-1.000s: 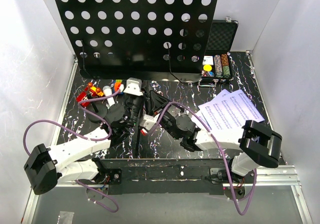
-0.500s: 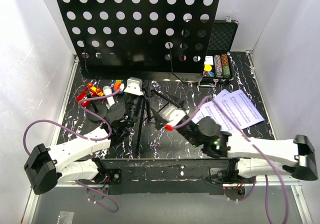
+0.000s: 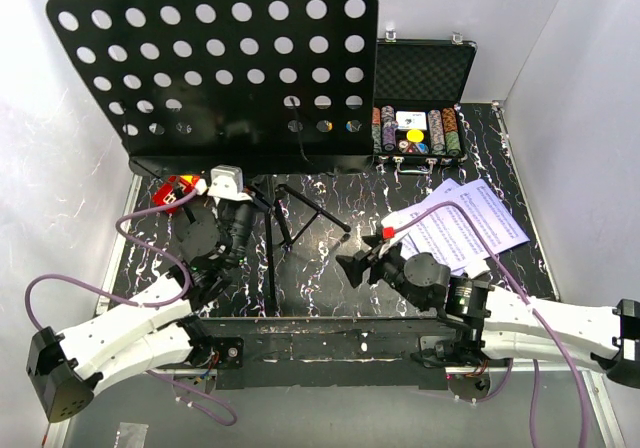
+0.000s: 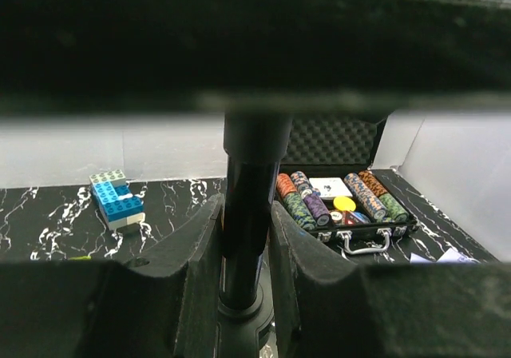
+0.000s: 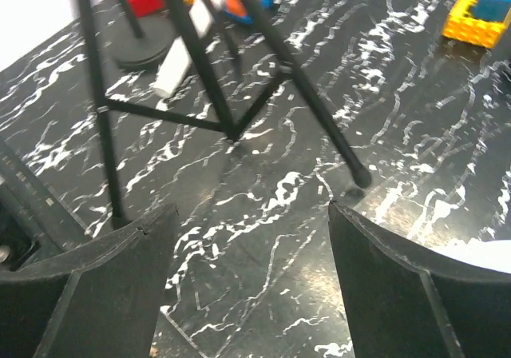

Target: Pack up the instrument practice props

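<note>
The black music stand, its hole-punched desk at the back left, stands on tripod legs. My left gripper is shut on the stand's upright pole, which sits tight between both pads. The right gripper hangs open over bare tabletop just right of the tripod feet, with nothing between its fingers. White sheet-music pages lie to the right. The microphone on its round black base lies beyond the tripod in the right wrist view.
An open black case of poker chips stands at the back right, right of the desk. Colourful toy blocks lie around: red ones under the desk's left side, a blue stack, a yellow one. White walls enclose the table.
The right gripper has opened and pulled back to the right, away from the tripod. The stand, held by the left gripper, has shifted left, uncovering the poker case.
</note>
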Robot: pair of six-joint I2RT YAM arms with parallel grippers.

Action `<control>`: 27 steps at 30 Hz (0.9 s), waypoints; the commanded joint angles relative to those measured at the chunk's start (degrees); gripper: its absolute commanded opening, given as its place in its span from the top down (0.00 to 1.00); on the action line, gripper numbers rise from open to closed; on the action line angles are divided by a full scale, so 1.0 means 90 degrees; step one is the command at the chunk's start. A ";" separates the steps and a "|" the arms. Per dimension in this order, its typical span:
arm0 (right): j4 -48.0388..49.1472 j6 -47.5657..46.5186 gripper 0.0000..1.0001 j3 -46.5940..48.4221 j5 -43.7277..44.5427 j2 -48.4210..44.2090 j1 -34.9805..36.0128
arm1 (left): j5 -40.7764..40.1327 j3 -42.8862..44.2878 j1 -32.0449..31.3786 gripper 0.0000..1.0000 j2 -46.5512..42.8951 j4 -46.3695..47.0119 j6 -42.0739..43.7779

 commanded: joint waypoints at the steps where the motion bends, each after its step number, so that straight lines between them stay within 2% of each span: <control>1: 0.0622 0.0950 0.17 -0.0002 -0.0499 -0.0056 -0.0795 | -0.0266 -0.0485 -0.0046 1.00 -0.0174 -0.2019 -0.0642; 5: 0.1052 0.0922 0.16 0.0319 -0.1321 0.0489 -0.1441 | -0.0217 -0.0535 -0.0046 1.00 -0.0291 -0.2155 -0.0817; 10: 0.1199 0.0376 0.04 0.1236 -0.2083 0.1670 -0.1666 | 0.0037 -0.0398 -0.0046 1.00 -0.0321 -0.2681 -0.0905; 13: 0.1365 0.0141 0.04 0.1696 -0.2581 0.2296 -0.1754 | 0.0116 -0.0300 -0.0046 1.00 -0.0457 -0.3218 -0.1100; 22: 0.2068 0.0052 0.07 0.2029 -0.4690 0.2873 -0.1979 | -0.0030 -0.0154 -0.0046 1.00 -0.1238 -0.5298 -0.1989; 27: 0.2642 0.0131 0.07 0.2049 -0.5228 0.3254 -0.1979 | 0.0086 -0.0017 -0.0055 1.00 -0.1229 -0.5856 -0.2399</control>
